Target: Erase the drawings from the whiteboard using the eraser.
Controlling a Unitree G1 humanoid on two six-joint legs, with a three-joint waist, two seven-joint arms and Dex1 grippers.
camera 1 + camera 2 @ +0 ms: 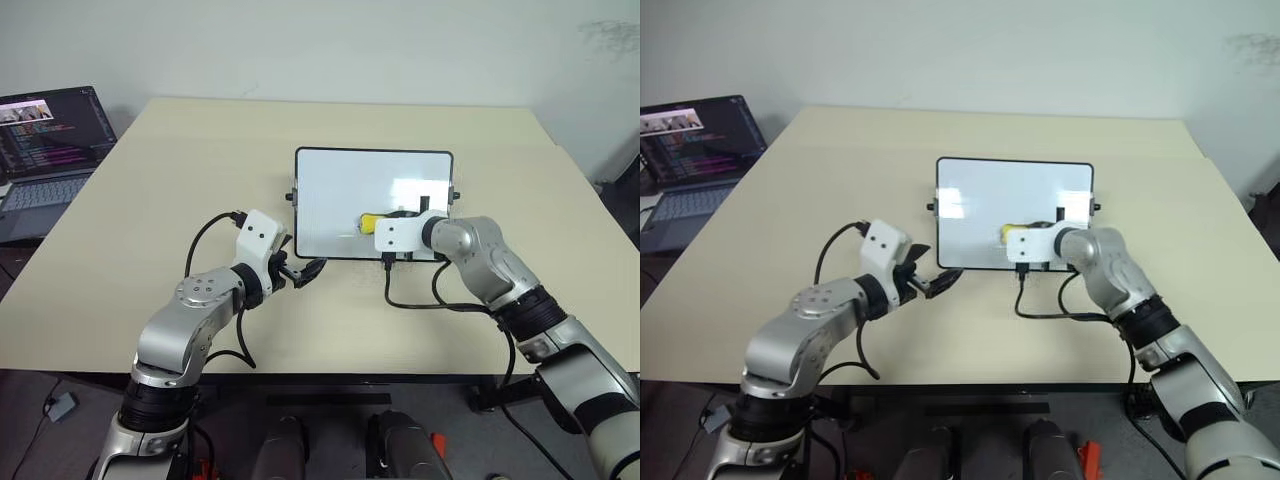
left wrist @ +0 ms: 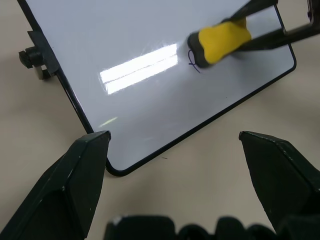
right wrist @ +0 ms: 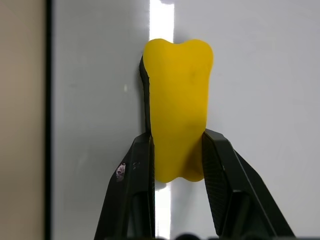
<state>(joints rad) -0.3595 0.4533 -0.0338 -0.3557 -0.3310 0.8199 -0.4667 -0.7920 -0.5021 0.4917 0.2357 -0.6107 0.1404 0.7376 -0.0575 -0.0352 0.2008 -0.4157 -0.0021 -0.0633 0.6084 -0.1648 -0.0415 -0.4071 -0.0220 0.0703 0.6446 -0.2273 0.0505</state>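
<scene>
The whiteboard (image 1: 340,190), glossy white in a thin black frame, stands propped up on the beige table ahead of me. My right gripper (image 3: 177,135) is shut on the yellow eraser (image 3: 177,100), whose black base presses on the board's lower middle. One small dark curl of the drawings (image 2: 192,63) peeks out beside the eraser (image 2: 220,42); the rest of the board looks blank apart from glare. Just off the board's near left corner, my left gripper (image 1: 305,272) hangs open and empty, pointing toward the board.
An open laptop (image 1: 45,150) sits off the table's far left corner. Black cables (image 1: 420,300) loop on the table (image 1: 200,160) below my right wrist. Small black knobs (image 2: 31,57) stick out from the board's sides.
</scene>
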